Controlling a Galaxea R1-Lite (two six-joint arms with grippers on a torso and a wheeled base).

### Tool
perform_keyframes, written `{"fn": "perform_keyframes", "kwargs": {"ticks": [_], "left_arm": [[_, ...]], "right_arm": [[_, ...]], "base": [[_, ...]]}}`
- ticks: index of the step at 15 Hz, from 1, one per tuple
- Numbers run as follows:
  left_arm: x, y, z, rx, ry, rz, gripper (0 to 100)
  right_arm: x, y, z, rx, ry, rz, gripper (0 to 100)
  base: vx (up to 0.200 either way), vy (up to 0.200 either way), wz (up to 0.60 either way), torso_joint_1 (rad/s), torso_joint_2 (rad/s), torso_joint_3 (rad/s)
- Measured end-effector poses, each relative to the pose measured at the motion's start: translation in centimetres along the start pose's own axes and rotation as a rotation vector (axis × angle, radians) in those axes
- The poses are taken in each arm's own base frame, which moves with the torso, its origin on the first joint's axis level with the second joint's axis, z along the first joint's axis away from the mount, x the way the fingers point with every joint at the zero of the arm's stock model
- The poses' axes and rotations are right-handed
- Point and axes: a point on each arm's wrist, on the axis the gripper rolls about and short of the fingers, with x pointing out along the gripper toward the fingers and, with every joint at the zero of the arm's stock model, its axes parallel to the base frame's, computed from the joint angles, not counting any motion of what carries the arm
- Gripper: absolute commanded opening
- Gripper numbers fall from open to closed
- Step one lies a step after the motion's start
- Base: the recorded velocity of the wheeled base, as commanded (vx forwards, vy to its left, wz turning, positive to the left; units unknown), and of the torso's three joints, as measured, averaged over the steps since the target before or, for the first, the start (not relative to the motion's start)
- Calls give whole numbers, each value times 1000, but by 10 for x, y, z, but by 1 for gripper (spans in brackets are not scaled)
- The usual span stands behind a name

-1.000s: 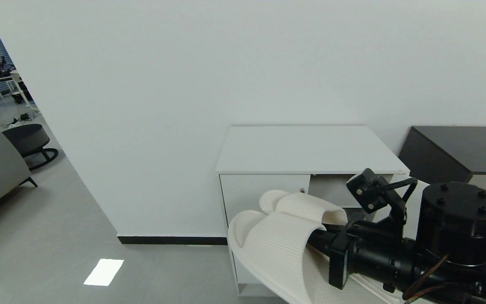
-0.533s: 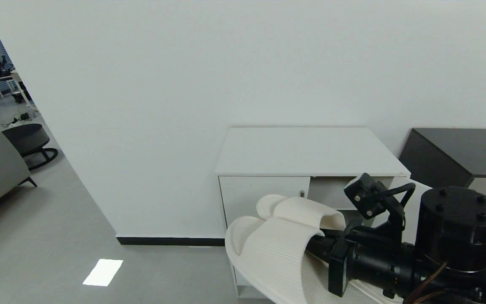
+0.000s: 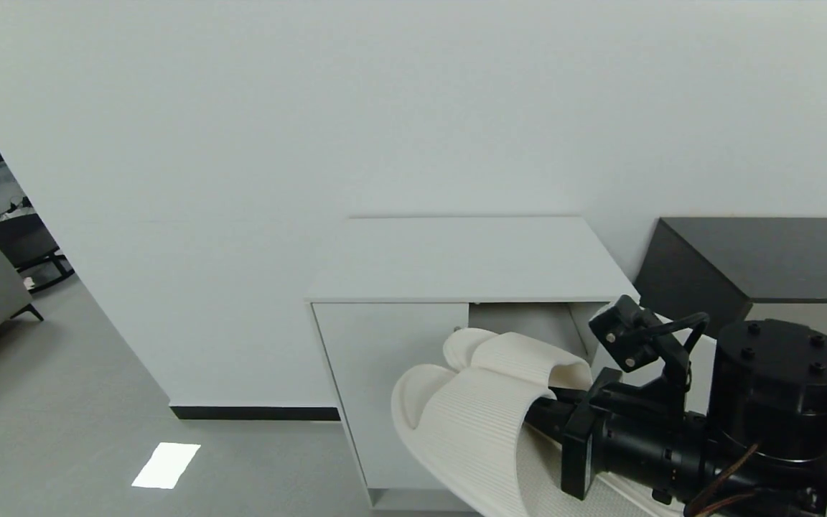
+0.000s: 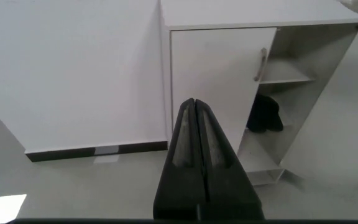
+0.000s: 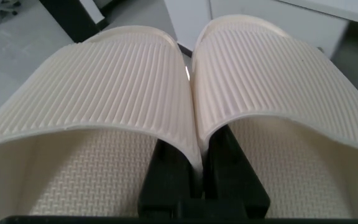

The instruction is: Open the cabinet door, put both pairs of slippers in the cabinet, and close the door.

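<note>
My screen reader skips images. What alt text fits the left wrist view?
The shut, empty left hand points toward a white cabinet, one door closed, the other side open. Inside, a dark object sits below a shelf.

Camera has turned right; cabinet (image 3: 456,258) now shows further left
</note>
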Motion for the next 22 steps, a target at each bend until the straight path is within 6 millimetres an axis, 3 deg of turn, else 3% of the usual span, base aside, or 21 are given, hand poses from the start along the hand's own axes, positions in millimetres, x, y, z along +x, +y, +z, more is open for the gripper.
{"fn": "perform_keyframes", "kwargs": {"ticks": [6,17,22], "left_arm": [[0,0,0,-1,0,0,0],[0,0,0,0,0,0,0],[0,0,0,-1,1,0,0]], "right_arm": [[0,-1,-2,1,9,-3,0],[4,-2,-6,3,21,-4,0],[7,-4,-10,1,3,-3,0]], "base": [[0,-200,0,2,5,3],[0,0,0,0,0,0],[0,0,0,-153,315,167]]}}
